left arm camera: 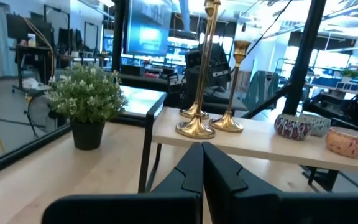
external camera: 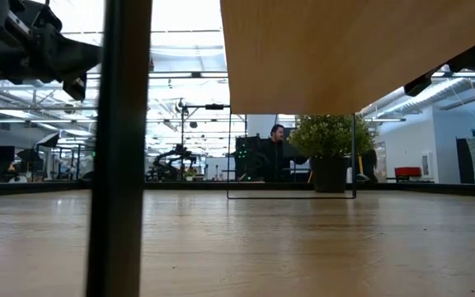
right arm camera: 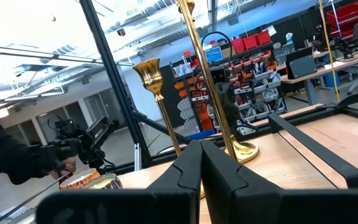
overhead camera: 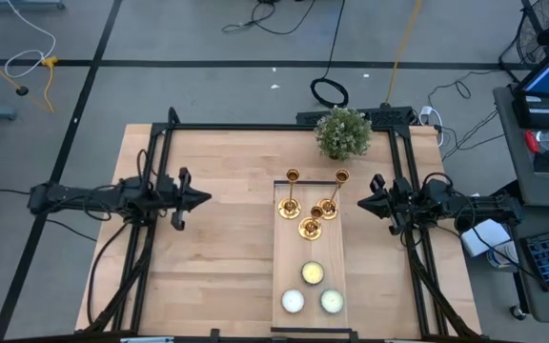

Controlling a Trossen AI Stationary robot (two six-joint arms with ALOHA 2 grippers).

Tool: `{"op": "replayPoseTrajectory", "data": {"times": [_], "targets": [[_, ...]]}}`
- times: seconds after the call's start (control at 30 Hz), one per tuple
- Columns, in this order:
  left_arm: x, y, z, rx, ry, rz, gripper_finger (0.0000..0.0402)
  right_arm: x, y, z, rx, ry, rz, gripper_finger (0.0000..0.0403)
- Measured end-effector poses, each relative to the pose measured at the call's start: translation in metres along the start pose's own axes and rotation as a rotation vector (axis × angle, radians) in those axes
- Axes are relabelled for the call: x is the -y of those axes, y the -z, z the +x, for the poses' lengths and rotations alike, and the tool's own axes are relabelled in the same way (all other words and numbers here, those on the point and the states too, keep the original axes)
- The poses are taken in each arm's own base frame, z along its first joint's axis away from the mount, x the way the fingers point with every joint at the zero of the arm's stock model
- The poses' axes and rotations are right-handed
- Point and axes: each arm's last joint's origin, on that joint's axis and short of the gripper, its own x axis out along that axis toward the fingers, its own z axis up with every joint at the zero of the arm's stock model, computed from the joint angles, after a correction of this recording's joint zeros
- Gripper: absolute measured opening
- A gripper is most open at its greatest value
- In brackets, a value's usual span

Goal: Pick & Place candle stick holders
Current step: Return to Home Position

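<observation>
Three gold candle stick holders (overhead camera: pixel 310 211) stand upright on their round bases at the far end of a raised wooden shelf (overhead camera: pixel 289 252). The left wrist view shows them close together (left arm camera: pixel 197 121), and two show in the right wrist view (right arm camera: pixel 194 93). My left gripper (overhead camera: pixel 201 198) is shut and hovers left of the shelf, pointing toward it with nothing in it. My right gripper (overhead camera: pixel 361 201) is also shut and hovers just right of the holders, touching nothing.
Three round pale candles (overhead camera: pixel 312 291) sit at the shelf's near end. A potted plant (overhead camera: pixel 342 132) stands at the table's far edge behind the shelf. A black frame (overhead camera: pixel 255 127) runs around the table. Bare wood lies between my left gripper and the shelf.
</observation>
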Motion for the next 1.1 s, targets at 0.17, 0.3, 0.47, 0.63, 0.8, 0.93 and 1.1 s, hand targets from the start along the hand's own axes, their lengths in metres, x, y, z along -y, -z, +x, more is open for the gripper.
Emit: {"op": "replayPoseTrajectory", "data": {"times": [0.17,0.3,0.47,0.63,0.8,0.93,1.1], "targets": [[0.000,0.000,-0.005,-0.007,0.002,0.009,0.0003,0.000,0.000,0.000,0.000,0.000,0.000,0.0004],[0.000,0.004,-0.010,-0.043,0.029,0.014,0.0004,0.000,0.000,0.000,0.000,0.000,0.000,0.0004],[0.001,0.000,-0.017,0.006,0.034,0.042,0.0004,0.000,0.000,0.000,0.000,0.000,0.000,0.0004],[0.000,0.005,-0.017,-0.049,0.029,0.029,0.0003,0.000,0.000,0.000,0.000,0.000,0.000,0.0004],[0.000,0.006,-0.017,-0.056,0.020,0.007,0.0007,0.000,0.000,0.000,-0.001,0.000,0.000,0.0004],[-0.001,0.007,-0.017,-0.066,0.000,-0.018,0.0003,0.000,0.000,0.000,-0.001,0.000,0.000,0.0004],[-0.002,0.010,-0.017,-0.096,-0.035,-0.058,0.0017,0.000,0.000,0.000,-0.001,0.000,0.000,0.0004]]}}
